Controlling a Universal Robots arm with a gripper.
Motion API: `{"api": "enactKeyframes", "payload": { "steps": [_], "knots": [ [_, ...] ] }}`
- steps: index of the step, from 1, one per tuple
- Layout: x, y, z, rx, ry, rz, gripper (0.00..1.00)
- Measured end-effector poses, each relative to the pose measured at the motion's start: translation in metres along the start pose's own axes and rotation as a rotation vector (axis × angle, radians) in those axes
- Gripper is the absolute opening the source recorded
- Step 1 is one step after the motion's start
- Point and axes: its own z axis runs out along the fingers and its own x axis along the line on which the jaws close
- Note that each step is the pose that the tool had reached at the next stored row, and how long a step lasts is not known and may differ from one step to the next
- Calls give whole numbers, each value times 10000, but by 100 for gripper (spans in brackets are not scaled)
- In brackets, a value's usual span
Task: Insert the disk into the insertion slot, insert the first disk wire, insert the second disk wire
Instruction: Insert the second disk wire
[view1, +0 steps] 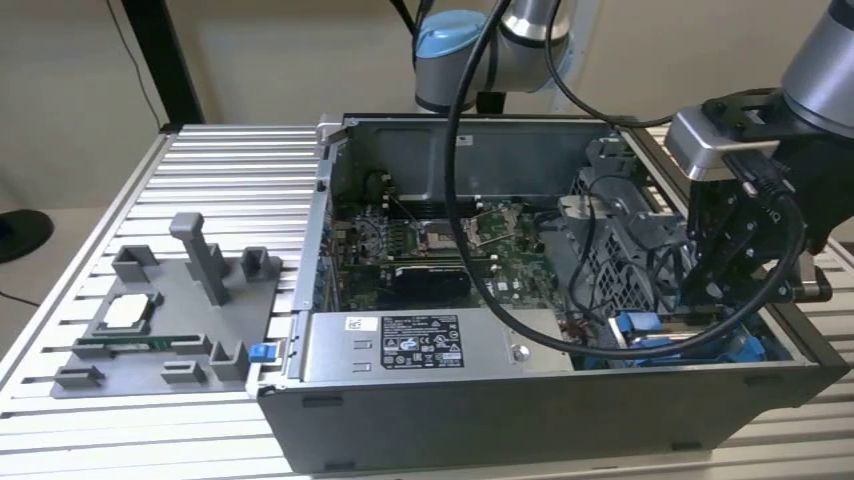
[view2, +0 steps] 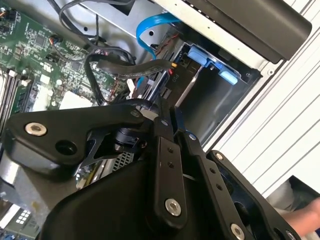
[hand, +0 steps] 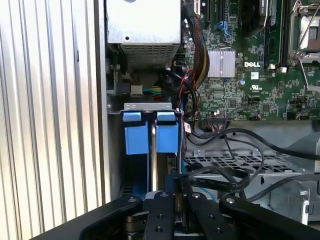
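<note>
My black gripper (hand: 176, 180) is closest in both wrist views: two finger bars drawn nearly together, only a thin gap btwn them. A flat black wire (hand: 220, 175) runs up to the tips, but I can't tell if I'm pinching it or just touching it.

Just past my fingertips, in the first wrist view, is the disk (hand: 150, 132). Its two bright blue carrier tabs sit side by side w/ a thin silver edge btwn them, down inside the slot (hand: 147, 106) at the case corner. The grey metal rim of the slot frames the tabs.

Labels: the silver box (view1: 427, 345) along the front of the case has a white and black sticker w/ small print. The green board (hand: 250, 75) has white lettering and a small finned silver block.

Arm pose, exterior view: my wrist comes in from that view's right and points down into the open case, w/ the gripper (view1: 714, 300) low over the blue frame (view1: 654, 335). A light blue cable (view2: 150, 25) loops nearby in the second wrist view.
</note>
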Motion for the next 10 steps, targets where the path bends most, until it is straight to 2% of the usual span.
{"api": "enactKeyframes", "payload": {
  "steps": [5, 10],
  "knots": [
    [3, 2, 52, 185, -5, -11, 0],
    [4, 2, 55, 190, -7, -12, 0]
  ]
}}
